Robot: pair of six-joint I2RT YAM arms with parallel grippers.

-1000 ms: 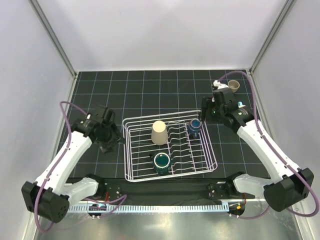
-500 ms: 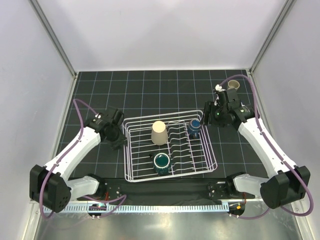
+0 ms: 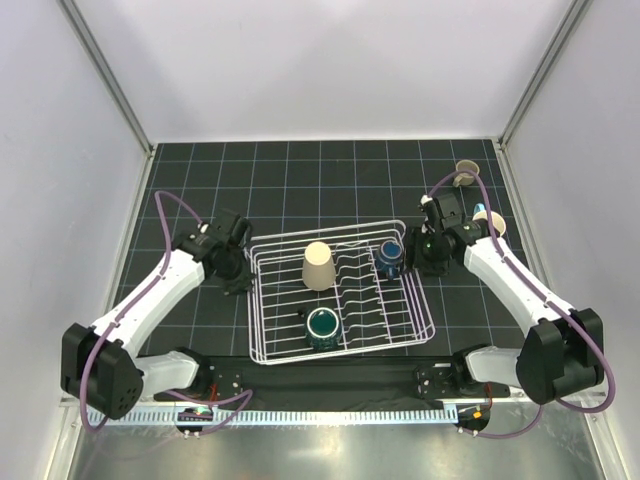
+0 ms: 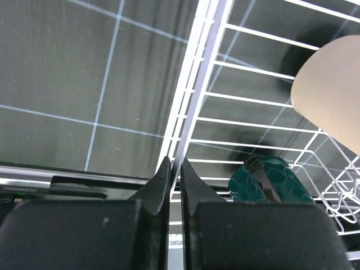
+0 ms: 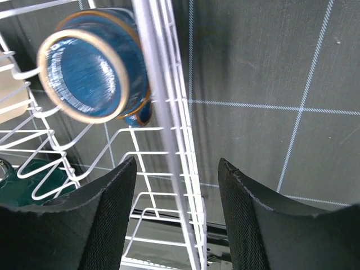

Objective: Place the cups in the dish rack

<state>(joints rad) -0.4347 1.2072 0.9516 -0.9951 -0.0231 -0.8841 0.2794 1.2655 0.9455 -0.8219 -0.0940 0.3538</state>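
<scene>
The white wire dish rack [image 3: 262, 300] stands mid-table. Inside it are a beige handleless cup [image 3: 318, 264], a blue mug [image 3: 389, 253] among the dividers, and a dark teal mug [image 3: 322, 325] near the front. My left gripper [image 3: 238, 278] sits at the rack's left rim. In the left wrist view it [image 4: 175, 167] is shut on the white rim wire [image 4: 194, 95], with the beige cup [image 4: 332, 90] and teal mug [image 4: 270, 180] beyond. My right gripper [image 5: 176, 169] is open, straddling the rack's right rim [image 5: 163, 112] beside the blue mug [image 5: 93, 70].
A small tan mug [image 3: 466, 170] stands on the black gridded mat at the back right corner. Another pale cup [image 3: 489, 220] peeks out behind the right arm. White walls enclose the mat on three sides; both arm bases are at the near edge.
The left gripper moved right to the rack's left rim and closed on the wire. The right gripper moved nearer and lower, over the rack's right rim, uncovering the tan mug.
</scene>
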